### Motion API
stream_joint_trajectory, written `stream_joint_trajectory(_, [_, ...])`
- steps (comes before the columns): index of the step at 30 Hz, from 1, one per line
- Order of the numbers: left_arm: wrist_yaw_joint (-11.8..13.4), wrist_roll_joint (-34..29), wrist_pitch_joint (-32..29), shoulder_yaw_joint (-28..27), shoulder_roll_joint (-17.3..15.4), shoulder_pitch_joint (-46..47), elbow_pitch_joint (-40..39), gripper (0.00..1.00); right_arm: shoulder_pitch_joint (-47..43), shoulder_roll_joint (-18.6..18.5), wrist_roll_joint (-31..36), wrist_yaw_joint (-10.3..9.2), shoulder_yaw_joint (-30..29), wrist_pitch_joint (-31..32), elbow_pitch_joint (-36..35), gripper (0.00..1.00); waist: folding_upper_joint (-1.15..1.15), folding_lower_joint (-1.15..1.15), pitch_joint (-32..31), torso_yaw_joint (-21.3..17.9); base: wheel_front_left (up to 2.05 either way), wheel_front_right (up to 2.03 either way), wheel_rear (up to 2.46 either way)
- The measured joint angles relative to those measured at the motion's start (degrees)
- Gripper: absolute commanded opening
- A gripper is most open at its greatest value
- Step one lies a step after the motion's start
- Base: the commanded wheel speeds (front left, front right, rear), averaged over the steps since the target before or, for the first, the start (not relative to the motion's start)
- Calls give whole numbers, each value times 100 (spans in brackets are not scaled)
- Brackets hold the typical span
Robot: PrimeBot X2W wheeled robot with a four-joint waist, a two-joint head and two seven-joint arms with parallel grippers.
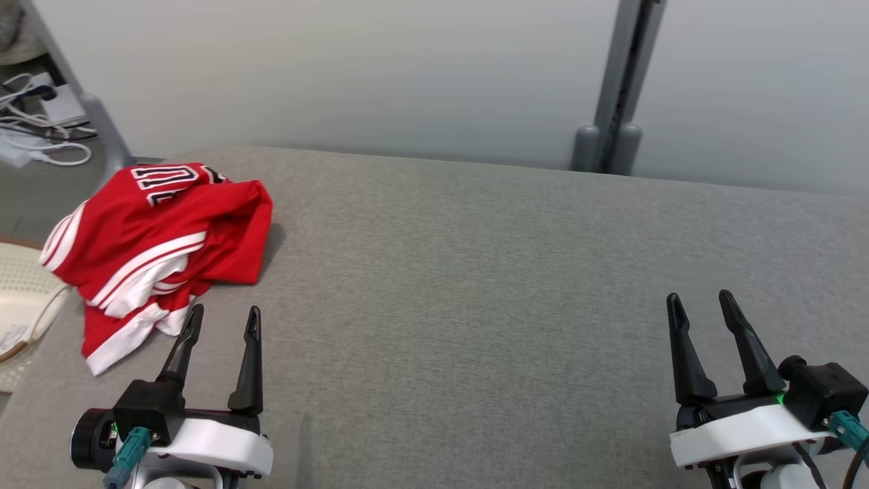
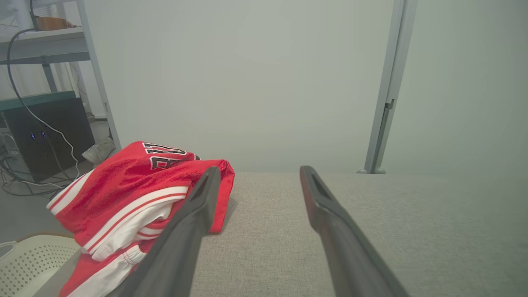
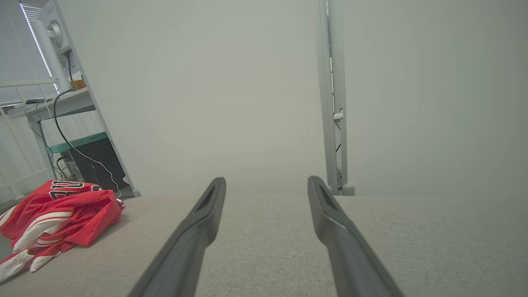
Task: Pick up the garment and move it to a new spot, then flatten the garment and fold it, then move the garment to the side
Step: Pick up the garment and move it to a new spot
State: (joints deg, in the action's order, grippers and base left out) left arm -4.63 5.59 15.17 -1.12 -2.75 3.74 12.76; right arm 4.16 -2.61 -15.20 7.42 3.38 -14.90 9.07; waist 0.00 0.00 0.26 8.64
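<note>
Head view. Item: one red garment [image 1: 156, 251], white-striped with dark lettering, is found crumpled in a heap at the far left of the grey table [image 1: 475, 272]. Its lowest hem is laid close to the table's left edge, beside a white perforated basket [image 1: 20, 292].

Left gripper [image 1: 225, 311]: the fingers are spread apart and nothing is held. The tips are set just beside the near edge of the heap; no cloth is touched.

Right gripper [image 1: 700, 297]: the fingers are spread apart and nothing is held. It is placed well apart from the garment, at the table's right.

Step judged in hand: the first pick-up, not yet begun.

Handling notes: the left gripper is best carried forward and leftward over a raised fold, so that a thick ridge is pinched rather than one layer of cloth that looks slick. The lift should be made high enough for the trailing hem to be cleared of the edge and the basket. The open middle of the table is recommended as the new spot, where the cloth can be reached by both grippers.
</note>
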Motion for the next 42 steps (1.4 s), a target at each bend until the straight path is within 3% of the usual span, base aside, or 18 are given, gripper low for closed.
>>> stream_joint_trajectory(28, [63,100,0,-180,-2,20,123,100,1,0,-241,0,338,0,70,100,0,0,27,1699,0,0,0])
stream_joint_trajectory(42, [29,108,0,-242,-2,43,213,100,30,0,-279,0,402,0,126,100,0,0,10,1968,0,0,0])
